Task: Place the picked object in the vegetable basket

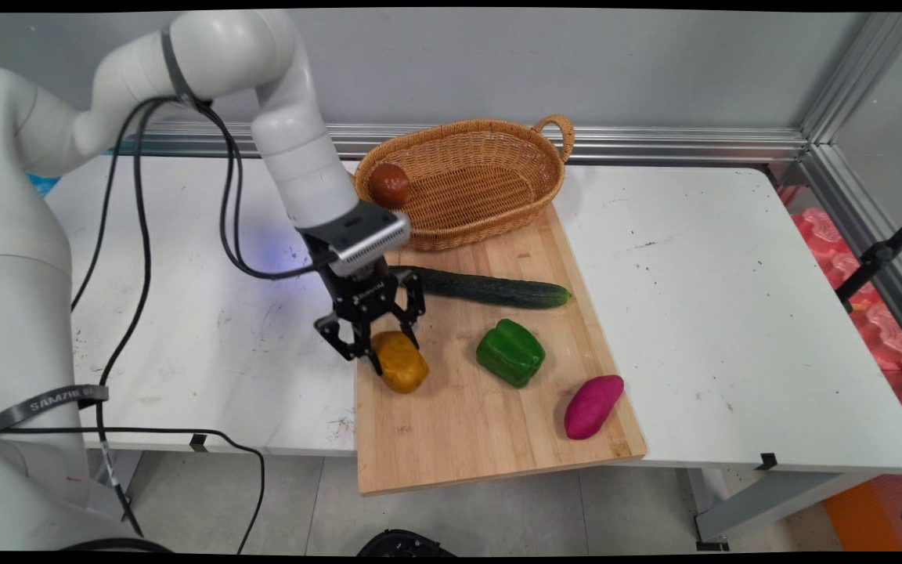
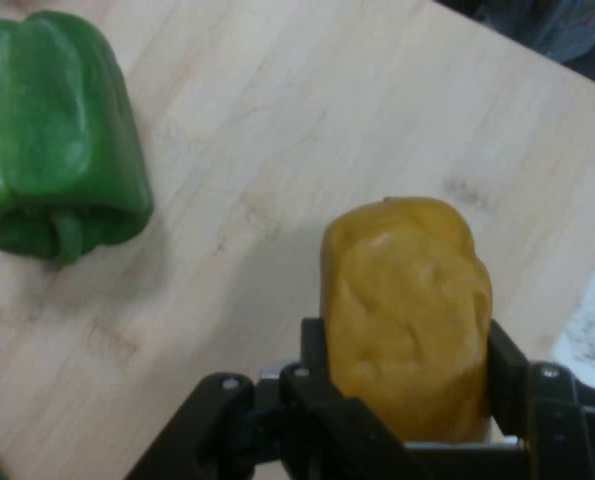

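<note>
The gripper point(image 1: 386, 351) is just above the wooden cutting board point(image 1: 482, 423), near the board's left edge, with the yellow pepper point(image 1: 401, 362) between its two fingers. In the hand view the pepper point(image 2: 407, 315) fills the gap between the black fingers point(image 2: 314, 350), one pressed to each flank, so the gripper is closed part-way on the pepper rather than spread wide. The pepper is held just off the board and sticks out past the fingertips toward the board's near end. The lower part of the pepper is cut off behind the gripper's linkage in the hand view, and in the main view its far side is hidden behind the fingers.

Taking the cutting board as the landmark: a purple sweet potato point(image 1: 593, 406) lies near the board's near right corner, well apart from the gripper. A green pepper point(image 1: 510, 352) lies at the middle of the board, to the right of the yellow pepper and apart from it; in the hand view it point(image 2: 52, 135) is cut off at the frame's left and top edges. Farther back, a cucumber point(image 1: 490, 287) lies across the board, its left end hidden behind the gripper. At the board's far end stands a wicker basket point(image 1: 490, 149), its front resting on the board. Inside it, against the left wall, is a dark red round fruit point(image 1: 388, 185) that I cannot identify; the arm's wrist covers its lower edge. The board lies on a white table point(image 1: 733, 313), and its near end overhangs the table's front edge.
</note>
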Controlling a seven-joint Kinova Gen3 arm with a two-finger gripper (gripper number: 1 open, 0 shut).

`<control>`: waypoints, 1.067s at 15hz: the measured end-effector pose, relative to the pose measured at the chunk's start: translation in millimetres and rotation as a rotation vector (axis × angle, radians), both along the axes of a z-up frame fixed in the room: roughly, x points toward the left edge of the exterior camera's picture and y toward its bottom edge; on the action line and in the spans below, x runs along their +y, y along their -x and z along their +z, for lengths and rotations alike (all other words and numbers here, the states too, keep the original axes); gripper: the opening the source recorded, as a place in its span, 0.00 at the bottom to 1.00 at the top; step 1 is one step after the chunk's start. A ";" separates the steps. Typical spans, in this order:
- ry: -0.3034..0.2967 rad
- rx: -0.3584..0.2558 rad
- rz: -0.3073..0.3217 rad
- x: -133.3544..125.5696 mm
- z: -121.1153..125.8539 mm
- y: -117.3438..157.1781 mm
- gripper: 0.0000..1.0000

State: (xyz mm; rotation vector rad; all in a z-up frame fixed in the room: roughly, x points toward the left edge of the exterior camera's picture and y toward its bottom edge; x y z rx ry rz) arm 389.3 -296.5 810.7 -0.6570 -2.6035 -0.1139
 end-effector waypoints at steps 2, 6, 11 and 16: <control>-0.010 0.000 0.042 1.2 18.4 -8.0 0.00; -0.034 0.018 0.221 2.6 51.9 -27.4 0.00; -0.045 0.035 0.387 -0.3 74.7 -45.4 0.00; -0.050 0.069 0.596 -10.9 95.8 -66.0 0.00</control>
